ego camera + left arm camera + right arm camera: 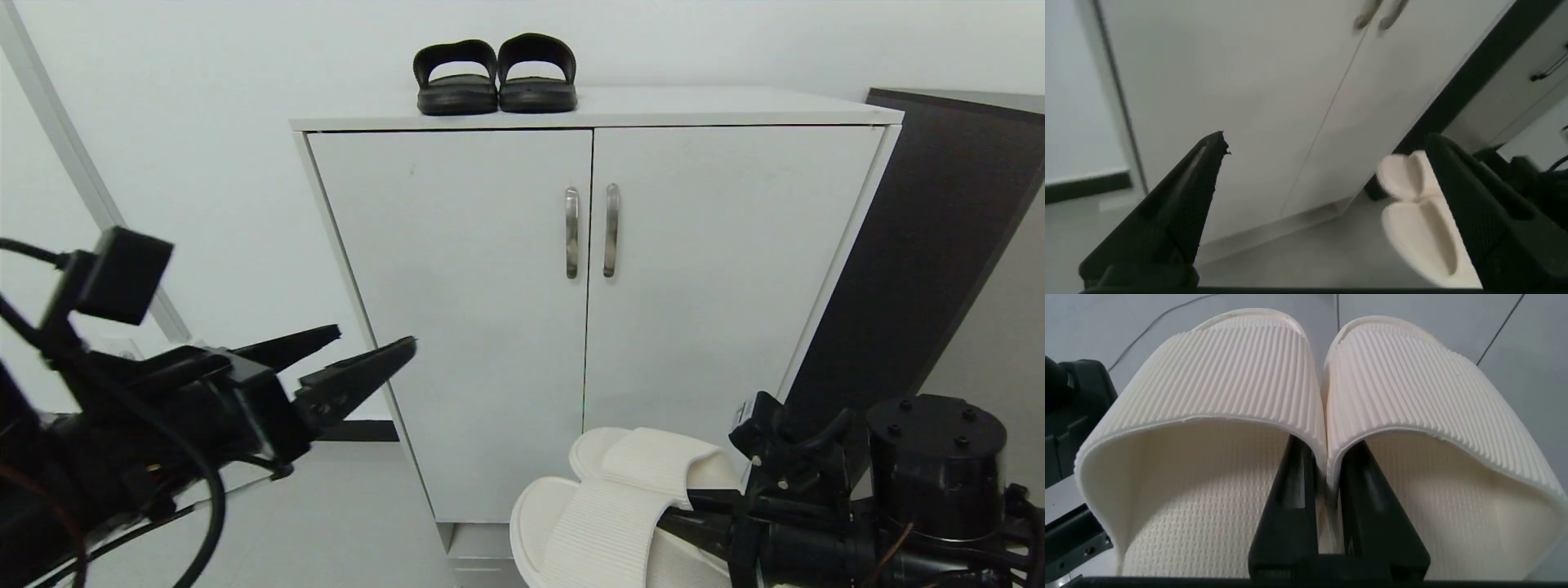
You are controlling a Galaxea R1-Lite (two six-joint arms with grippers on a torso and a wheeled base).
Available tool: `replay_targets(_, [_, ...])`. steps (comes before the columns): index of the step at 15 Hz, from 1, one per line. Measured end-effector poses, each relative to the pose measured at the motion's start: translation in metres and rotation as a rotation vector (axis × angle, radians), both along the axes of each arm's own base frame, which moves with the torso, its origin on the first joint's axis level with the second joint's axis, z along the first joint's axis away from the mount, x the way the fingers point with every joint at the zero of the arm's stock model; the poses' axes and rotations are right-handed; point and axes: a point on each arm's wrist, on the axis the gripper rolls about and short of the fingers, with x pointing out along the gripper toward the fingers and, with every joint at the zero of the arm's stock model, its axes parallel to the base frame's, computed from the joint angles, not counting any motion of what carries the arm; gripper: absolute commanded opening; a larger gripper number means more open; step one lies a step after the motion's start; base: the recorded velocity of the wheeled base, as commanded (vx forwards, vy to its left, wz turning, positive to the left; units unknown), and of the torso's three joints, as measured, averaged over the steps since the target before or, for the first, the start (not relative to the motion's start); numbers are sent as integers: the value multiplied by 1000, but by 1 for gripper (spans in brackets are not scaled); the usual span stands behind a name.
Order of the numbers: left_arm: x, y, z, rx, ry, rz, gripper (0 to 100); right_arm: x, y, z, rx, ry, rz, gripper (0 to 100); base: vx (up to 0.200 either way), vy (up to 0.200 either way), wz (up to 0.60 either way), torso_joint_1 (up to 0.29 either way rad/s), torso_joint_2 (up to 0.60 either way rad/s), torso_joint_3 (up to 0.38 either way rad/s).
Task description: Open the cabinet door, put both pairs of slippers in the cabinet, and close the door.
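White slippers (604,498) sit closest, down low and a bit to the right, held up off the floor (351,506) in front of the cabinet (457,327). They are side by side, with their toes pointing left. The right gripper (678,523) has them. In the right wrist view, one black finger (1290,490) goes inside one slipper and the other finger goes inside the second slipper. The two inner walls of the white slippers (1208,416) are squeezed between the fingers, so the right gripper (1327,457) is clamped on the pair.

The left gripper (375,339) is out on the left, in the air, just beside the cabinet's left edge and about halfway up it. Its jaws are wide apart and hold nothing. The left wrist view shows the left gripper (1324,140) pointing at the cabinet (1249,98), with the white slippers (1421,220) farther off beyond one finger.

The cabinet is white and has two doors. Both doors are shut. Two silver handles, the left handle (571,233) and the right handle (611,230), stand upright next to each other in the middle, where the doors meet.

Black slippers (495,75) rest on top of the cabinet, near its front edge, left of the middle. They are side by side and touching, with their toes facing the wall.

A dark panel (914,269) stands just beside the cabinet on its right.
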Motion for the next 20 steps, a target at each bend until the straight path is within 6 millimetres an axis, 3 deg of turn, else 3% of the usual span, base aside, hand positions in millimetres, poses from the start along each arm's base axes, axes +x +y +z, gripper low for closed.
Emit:
replay_targets(7, [53,-76,23,-9,-15,-151,100,2,0,-4,-10,12,-5,0,0,0,0,0,0,0])
replay_targets(20, [112,-142,42,-109,-3,-495,100,5,1,-11,-24,26,-9,0,0,0,0,0,0,0])
